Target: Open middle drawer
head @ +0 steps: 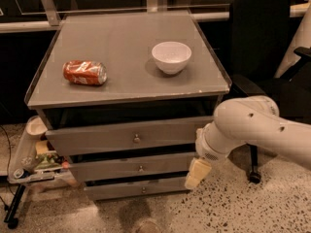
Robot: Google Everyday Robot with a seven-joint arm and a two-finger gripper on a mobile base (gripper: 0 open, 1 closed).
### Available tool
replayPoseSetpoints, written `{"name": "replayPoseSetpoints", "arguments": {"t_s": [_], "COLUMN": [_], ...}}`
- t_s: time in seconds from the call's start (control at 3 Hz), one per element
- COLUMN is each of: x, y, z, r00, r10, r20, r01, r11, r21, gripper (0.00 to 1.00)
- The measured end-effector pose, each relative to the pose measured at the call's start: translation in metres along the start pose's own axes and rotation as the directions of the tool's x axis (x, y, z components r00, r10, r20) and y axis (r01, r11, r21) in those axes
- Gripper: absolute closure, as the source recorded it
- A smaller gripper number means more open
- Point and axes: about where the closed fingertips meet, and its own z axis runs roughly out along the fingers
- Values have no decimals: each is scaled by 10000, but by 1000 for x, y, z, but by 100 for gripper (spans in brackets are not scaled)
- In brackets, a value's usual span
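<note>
Claw (197,173) hangs low at the right end of the middle drawer (107,170), whose small knob (140,168) is left of it. It is wide open. Above it on the tabletop (126,38) sit a white bowl (171,57) and, farther left, a red can (85,73).

The gripper (197,173) hangs at the right end of the middle drawer (116,169), low centre-right of the frame, with open floor (92,213) before the drawer fronts. A chair (257,42) crowds the right side; a cart (28,163) stands at lower left.
</note>
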Motion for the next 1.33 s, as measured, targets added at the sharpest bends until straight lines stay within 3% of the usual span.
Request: {"name": "replayPoseSetpoints", "arguments": {"t_s": [0.33, 0.67, 1.33], "x": [6, 6, 8], "y": [-7, -7, 5], "z": [41, 41, 115], "r00": [10000, 10000, 9970], "r10": [72, 72, 717], "r20": [64, 64, 290], "r01": [-72, -72, -701], "r11": [10000, 10000, 9963], "r21": [41, 41, -504], "gripper": [0, 0, 0]}}
